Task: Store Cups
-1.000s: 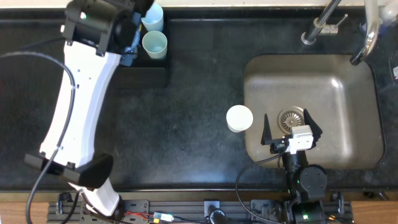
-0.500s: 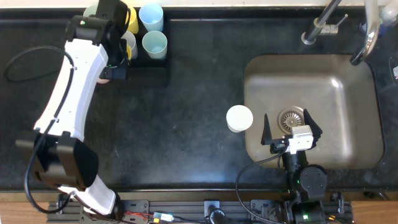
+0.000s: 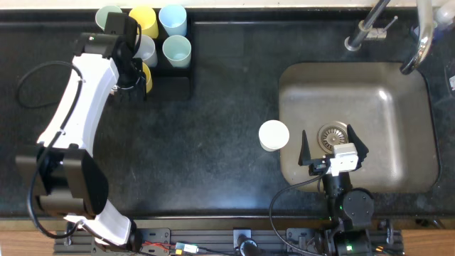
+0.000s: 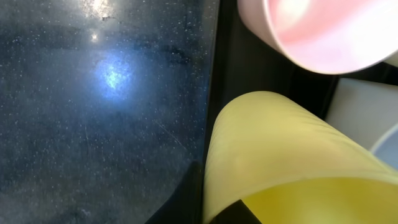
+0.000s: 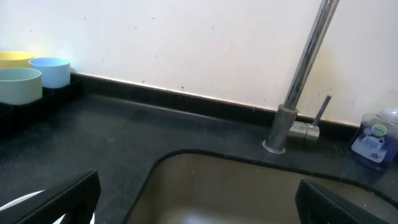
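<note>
I see a white cup (image 3: pixel 274 135) on the tabletop (image 3: pixel 213 163), at the sink's (image 3: pixel 426 128) left rim. A green cup (image 3: pixel 108 16), yellow cup (image 3: pixel 147 20), blue cup (image 3: pixel 173 18) and teal cup (image 3: pixel 176 50) stand in the black rack (image 3: pixel 174 84). A second yellow cup (image 3: pixel 145 75) is at its front middle.

We are in a kitchen. Just ahead of the right end effector (image 3: pixel 333 144) lies a steel sink (image 3: pixel 384 99), sunk in a dark speckled table (image 3: pixel 213 142). Beyond it a tall faucet (image 5: pixel 305 68) rises against a white wall (image 5: pixel 186 37), a soap bottle (image 5: pixel 375 138) beside it. Far to its left, cups (image 3: pixel 176 50) stand in a black rack (image 3: pixel 178 85).
</note>
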`<action>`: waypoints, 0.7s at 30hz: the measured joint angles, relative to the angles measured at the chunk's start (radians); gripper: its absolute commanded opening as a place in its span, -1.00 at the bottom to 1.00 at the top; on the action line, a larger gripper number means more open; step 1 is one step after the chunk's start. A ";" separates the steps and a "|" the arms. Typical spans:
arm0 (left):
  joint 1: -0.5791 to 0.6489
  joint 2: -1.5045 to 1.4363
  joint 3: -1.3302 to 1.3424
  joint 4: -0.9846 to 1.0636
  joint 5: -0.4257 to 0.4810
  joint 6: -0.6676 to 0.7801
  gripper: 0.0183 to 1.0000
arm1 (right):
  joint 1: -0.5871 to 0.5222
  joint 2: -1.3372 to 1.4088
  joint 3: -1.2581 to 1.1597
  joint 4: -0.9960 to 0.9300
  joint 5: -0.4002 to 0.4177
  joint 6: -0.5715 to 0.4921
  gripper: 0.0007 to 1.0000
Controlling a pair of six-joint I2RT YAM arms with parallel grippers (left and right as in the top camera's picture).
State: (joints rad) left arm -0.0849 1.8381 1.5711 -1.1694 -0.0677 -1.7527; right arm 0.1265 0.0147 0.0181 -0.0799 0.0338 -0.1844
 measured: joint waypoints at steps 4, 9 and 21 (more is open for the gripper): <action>0.001 0.000 -0.011 0.016 0.003 0.000 -0.96 | 0.000 0.000 0.000 -0.001 0.000 0.000 0.99; 0.001 0.000 -0.011 0.039 0.001 0.000 -0.96 | 0.000 0.000 0.000 0.000 0.000 0.000 1.00; 0.001 0.018 -0.011 0.042 -0.016 0.000 -0.96 | 0.000 0.000 0.000 0.000 0.000 0.000 0.99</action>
State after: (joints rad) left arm -0.0841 1.8565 1.5597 -1.1271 -0.0837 -1.7523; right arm 0.1261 0.0147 0.0181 -0.0803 0.0338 -0.1841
